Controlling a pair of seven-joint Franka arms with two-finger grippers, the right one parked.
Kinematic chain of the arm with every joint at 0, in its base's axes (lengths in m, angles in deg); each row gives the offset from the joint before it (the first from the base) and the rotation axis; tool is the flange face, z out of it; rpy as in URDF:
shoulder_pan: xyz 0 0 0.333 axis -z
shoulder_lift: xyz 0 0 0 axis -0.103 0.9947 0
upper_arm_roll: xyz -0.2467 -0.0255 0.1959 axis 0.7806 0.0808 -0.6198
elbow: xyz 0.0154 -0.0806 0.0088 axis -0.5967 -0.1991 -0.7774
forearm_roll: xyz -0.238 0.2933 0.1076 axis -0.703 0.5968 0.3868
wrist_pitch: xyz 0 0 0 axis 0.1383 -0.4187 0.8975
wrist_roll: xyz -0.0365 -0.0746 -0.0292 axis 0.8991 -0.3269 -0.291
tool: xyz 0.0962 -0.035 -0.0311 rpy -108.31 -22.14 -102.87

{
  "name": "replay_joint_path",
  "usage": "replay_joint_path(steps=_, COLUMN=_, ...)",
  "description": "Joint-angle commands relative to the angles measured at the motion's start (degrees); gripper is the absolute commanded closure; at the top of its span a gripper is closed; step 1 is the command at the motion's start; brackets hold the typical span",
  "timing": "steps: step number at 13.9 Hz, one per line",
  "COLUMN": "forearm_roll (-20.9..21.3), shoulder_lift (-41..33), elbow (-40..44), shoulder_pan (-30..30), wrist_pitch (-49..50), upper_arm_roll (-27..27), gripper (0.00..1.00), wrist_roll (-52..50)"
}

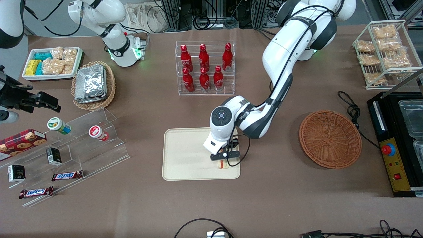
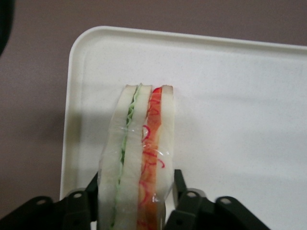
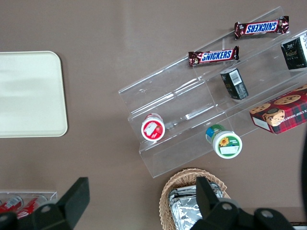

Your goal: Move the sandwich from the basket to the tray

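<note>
Releasing the sandwich (image 2: 139, 158) between its 2 fingers (image 2: 184, 203), the gripper (image 1: 224, 161) hangs over the tray (image 1: 185, 155); the basket (image 1: 329, 138) sits on the bench (image 1: 281, 198) toward the working arm's end.

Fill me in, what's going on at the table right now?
The left arm's claw is over the tray, opening around the sandwich. The sandwich stands on edge between the fingers, at the tray's corner nearest the basket. The basket is empty. The sandwich is being released.
</note>
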Motion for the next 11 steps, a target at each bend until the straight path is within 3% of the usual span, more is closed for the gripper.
replay_joint_path(steps=1, forearm_roll=1.49, shoulder_lift=1.49, elbow=2.25, shoulder_pan=0.99, wrist_pitch=-0.65, upper_arm_roll=-0.66, gripper=0.0, wrist_roll=-3.18)
replay_joint_path(steps=6, forearm_roll=1.67, shoulder_lift=-1.31, elbow=2.43, shoulder_pan=0.55, wrist_pitch=0.14, upper_arm_roll=-0.83, gripper=0.0, wrist_roll=-6.08)
replay_joint_path(steps=11, forearm_roll=1.67, shoulder_lift=-8.69, elbow=2.52, shoulder_pan=-2.78, wrist_pitch=8.91, upper_arm_roll=-0.92, gripper=0.0, wrist_roll=-5.65)
